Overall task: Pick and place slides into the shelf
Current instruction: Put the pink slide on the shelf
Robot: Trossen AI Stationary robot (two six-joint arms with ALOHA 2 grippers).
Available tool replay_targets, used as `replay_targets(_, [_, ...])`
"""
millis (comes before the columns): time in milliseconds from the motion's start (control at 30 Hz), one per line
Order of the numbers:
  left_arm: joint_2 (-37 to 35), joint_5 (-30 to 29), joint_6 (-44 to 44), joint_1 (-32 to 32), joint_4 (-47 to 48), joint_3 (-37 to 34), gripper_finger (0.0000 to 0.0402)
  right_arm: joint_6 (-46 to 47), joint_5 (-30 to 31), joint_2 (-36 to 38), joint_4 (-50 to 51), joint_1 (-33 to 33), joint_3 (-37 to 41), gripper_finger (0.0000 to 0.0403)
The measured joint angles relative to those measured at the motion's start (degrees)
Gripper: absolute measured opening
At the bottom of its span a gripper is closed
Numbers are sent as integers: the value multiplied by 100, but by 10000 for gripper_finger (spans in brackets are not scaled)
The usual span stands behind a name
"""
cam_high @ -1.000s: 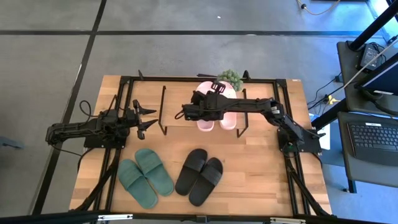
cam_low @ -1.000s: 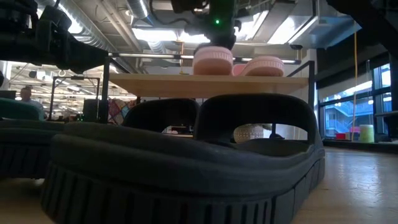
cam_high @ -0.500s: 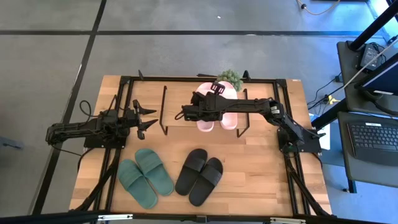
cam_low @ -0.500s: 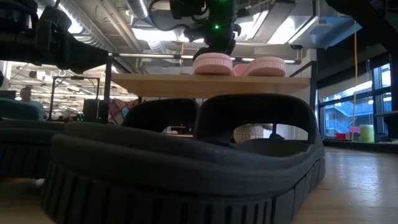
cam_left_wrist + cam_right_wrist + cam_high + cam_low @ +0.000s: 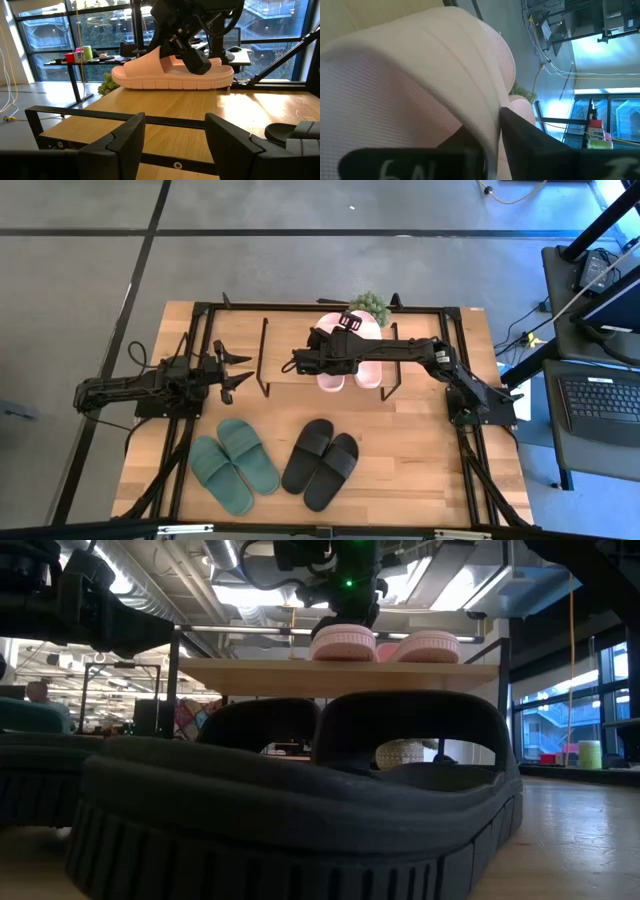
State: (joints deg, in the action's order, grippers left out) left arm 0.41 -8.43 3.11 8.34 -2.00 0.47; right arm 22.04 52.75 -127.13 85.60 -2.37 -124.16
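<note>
My right gripper [image 5: 318, 362] sits at upper centre of the high view, over the shelf [image 5: 340, 675], and its fingers pinch the strap of one pale pink slide [image 5: 343, 643]. That slide rests on the shelf's wooden top board, with its mate [image 5: 427, 645] just beside it. I judge this pair as good as placed; what remains is letting go (the grip looks about to ease).

My left gripper [image 5: 232, 368] waits at centre left of the high view, fingers spread and holding nothing.

Still to do: the dark green slides [image 5: 234, 464] at lower left and the black slides [image 5: 320, 462] at lower centre, both lying on the table [image 5: 420, 450], well apart from the shelf.
</note>
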Motion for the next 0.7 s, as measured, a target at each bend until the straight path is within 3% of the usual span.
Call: replay_targets(700, [0,-1,2,0,-2,-1,198,22,-1,0,-6,2,-2,63])
